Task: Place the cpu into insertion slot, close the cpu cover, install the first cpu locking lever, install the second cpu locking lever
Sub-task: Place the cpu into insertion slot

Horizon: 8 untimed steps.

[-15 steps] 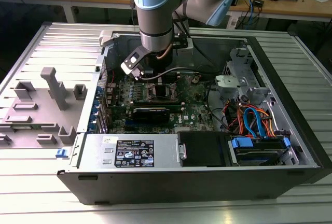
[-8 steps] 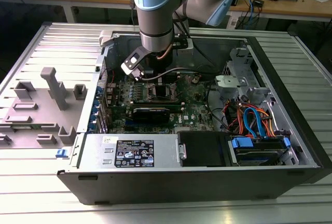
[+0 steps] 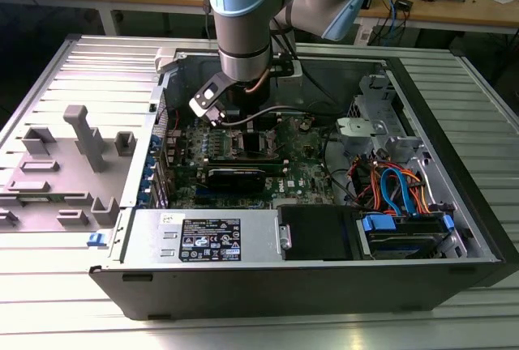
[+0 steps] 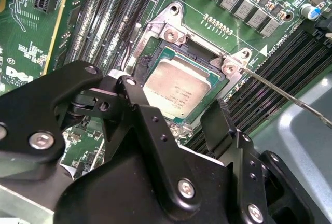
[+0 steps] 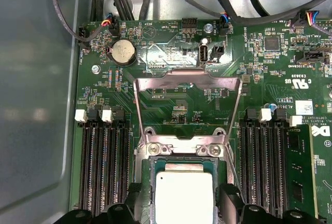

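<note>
While the gripper (image 5: 184, 208) hangs low over the insertion slot (image 5: 155, 150), its black fingers (image 5: 137, 203) stand spread, one on either side of the slot, clasping nothing. Seated flat inside the slot lies the cpu (image 5: 184, 193), silver top up. Hinged at the slot's edge away from the gripper, the cpu cover (image 5: 188, 82) is swung open, clear of the cpu.
</note>
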### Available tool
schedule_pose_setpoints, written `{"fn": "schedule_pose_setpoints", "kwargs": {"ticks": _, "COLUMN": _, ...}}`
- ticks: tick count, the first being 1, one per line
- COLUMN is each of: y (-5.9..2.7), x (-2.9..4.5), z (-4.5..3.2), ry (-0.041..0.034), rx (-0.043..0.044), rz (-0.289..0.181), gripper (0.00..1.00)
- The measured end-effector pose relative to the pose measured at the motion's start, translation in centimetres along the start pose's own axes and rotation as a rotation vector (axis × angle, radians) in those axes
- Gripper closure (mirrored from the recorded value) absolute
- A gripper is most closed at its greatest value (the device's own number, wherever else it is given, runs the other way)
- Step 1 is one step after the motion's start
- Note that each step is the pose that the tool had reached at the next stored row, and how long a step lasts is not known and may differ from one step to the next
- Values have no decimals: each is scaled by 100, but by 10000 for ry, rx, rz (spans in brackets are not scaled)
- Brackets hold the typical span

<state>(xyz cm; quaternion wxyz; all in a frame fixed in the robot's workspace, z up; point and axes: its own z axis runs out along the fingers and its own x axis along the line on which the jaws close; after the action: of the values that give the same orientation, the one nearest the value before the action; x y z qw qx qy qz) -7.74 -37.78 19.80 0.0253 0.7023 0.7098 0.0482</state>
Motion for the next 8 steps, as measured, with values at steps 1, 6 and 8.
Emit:
{"fn": "schedule_pose_setpoints", "kwargs": {"ticks": 1, "y": 0, "x": 0, "z": -1, "ry": -2, "rx": 0, "rz": 0, "gripper": 31}}
{"fn": "schedule_pose_setpoints", "kwargs": {"ticks": 6, "y": 13, "x": 1, "z": -27, "ry": -29, "rx": 28, "rz": -2, "gripper": 31}}
{"fn": "schedule_pose_setpoints", "kwargs": {"ticks": 8, "y": 29, "x": 1, "z": -49, "ry": -34, "rx": 120, "rz": 13, "gripper": 31}}
